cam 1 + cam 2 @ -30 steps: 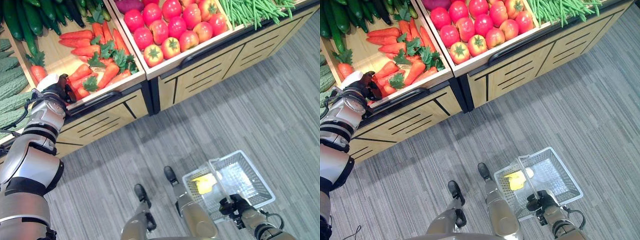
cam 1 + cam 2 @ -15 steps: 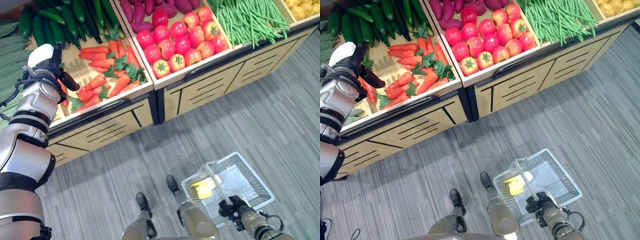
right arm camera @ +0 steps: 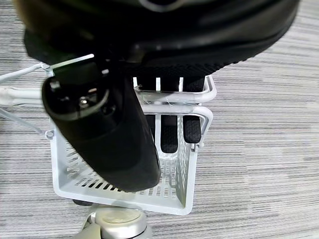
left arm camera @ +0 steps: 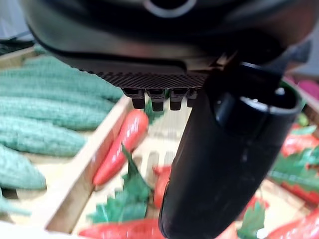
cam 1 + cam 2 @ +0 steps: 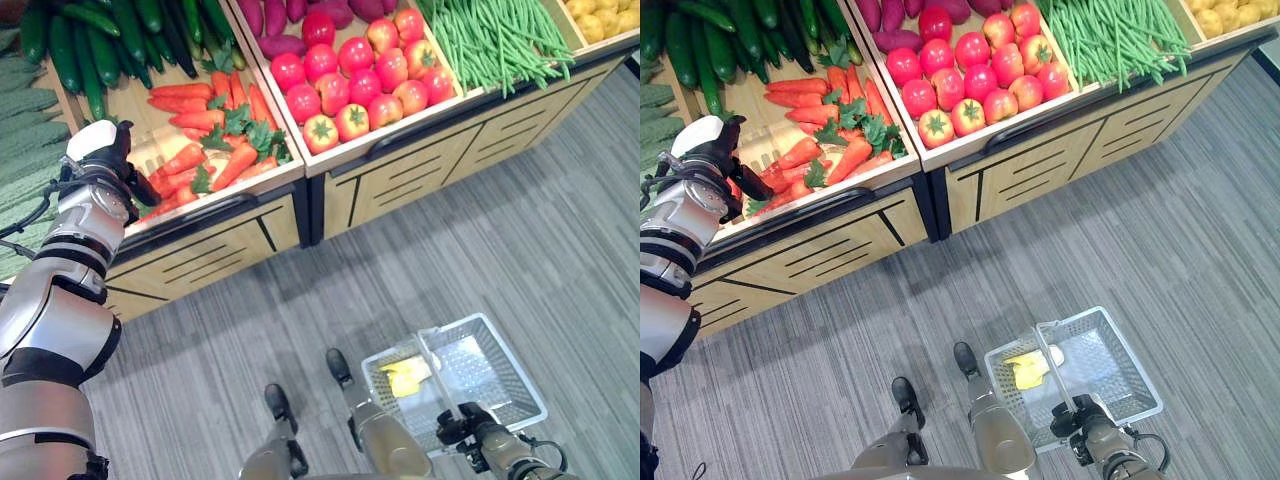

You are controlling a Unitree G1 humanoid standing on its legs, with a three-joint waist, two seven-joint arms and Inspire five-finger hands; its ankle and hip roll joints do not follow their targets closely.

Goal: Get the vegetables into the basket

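Observation:
Orange carrots (image 5: 215, 150) with green tops lie in a wooden bin on the stand. My left hand (image 5: 105, 160) hovers over that bin's left end with its fingers fairly straight and nothing in it. In the left wrist view a carrot (image 4: 122, 147) lies just past the fingers (image 4: 157, 99). Low on the right, my right hand (image 5: 470, 425) is shut on the handle (image 3: 164, 97) of a white plastic basket (image 5: 505, 385). The basket hangs just above the floor and has a yellow item (image 5: 405, 377) inside.
The stand also holds dark cucumbers (image 5: 120, 30), bumpy green gourds (image 5: 30, 150), red tomatoes (image 5: 360, 85), purple sweet potatoes (image 5: 290, 20), green beans (image 5: 495, 40) and yellow produce (image 5: 600, 15). Its wooden front panels (image 5: 440, 165) drop to a grey striped floor (image 5: 520, 250).
The camera has shifted. My left hand rose from the carrot bin's front lip to over its far left, then came down a little. The right hand keeps hold of the basket.

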